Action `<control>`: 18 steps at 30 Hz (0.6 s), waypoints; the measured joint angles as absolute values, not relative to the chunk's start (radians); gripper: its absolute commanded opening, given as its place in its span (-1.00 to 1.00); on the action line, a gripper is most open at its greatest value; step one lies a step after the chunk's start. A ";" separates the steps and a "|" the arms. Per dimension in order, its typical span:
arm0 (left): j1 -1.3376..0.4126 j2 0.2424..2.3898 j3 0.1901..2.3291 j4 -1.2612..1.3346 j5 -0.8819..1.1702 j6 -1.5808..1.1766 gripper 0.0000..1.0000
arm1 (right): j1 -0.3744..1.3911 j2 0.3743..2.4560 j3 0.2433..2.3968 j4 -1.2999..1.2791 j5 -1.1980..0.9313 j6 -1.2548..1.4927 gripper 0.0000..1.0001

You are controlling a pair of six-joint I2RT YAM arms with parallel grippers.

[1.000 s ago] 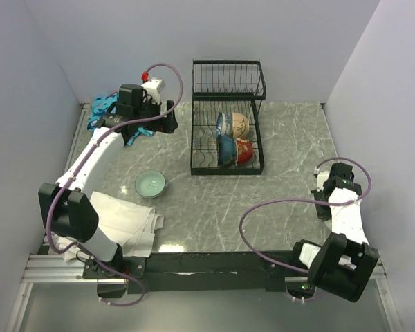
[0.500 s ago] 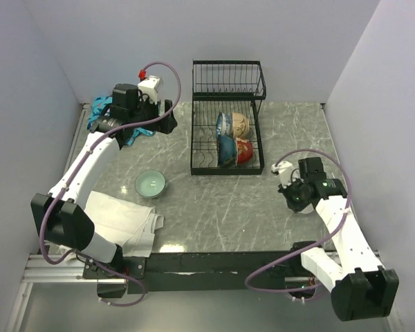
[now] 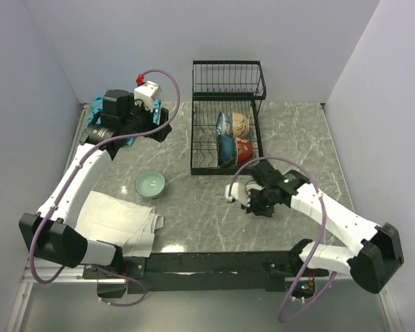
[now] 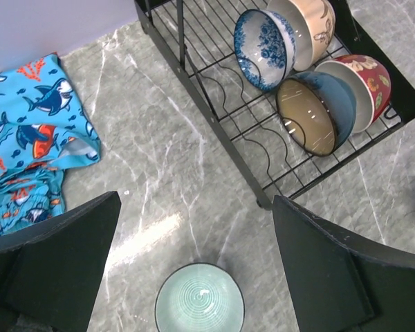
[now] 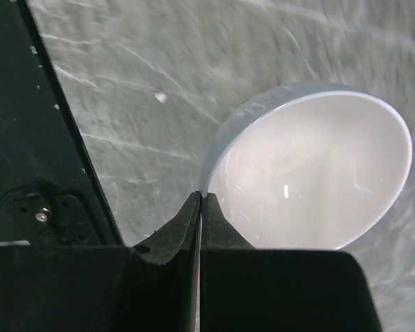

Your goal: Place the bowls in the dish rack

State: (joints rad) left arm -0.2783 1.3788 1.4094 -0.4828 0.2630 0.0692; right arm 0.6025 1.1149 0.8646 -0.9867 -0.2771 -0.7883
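Note:
The black wire dish rack [image 3: 194,142] stands at the back middle and holds several bowls on edge: a blue-and-white patterned one [image 3: 223,124], a cream one [image 3: 241,125], a brown-inside one [image 3: 226,149] and a red one [image 3: 244,151]. The left wrist view shows the rack [image 4: 221,135] and these bowls too. A pale green bowl [image 3: 151,184] sits upright on the table, below my open, empty left gripper [image 4: 197,200]. My right gripper [image 5: 201,197] is shut on the rim of a white bowl [image 5: 311,173], held just in front of the rack [image 3: 234,191].
A blue shark-print cloth [image 4: 34,131] lies at the back left by the wall. A white towel [image 3: 121,221] lies at the front left. Walls close in the table at the back and on both sides.
My right arm has swung from the table's right edge to the middle, in front of the rack, carrying the white bowl. My left gripper has drifted a little left and up.

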 measured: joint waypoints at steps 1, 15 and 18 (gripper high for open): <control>-0.276 1.369 1.401 -0.484 0.262 0.070 0.97 | 0.644 1.132 0.871 -0.983 -0.274 -0.802 -1.00; -0.245 1.229 1.304 -0.533 0.237 0.116 0.99 | 0.890 1.365 0.949 -0.799 -0.176 -0.939 -1.00; -0.245 1.217 1.296 -0.542 0.238 0.119 0.99 | 0.900 1.398 0.950 -0.778 -0.167 -0.947 -1.00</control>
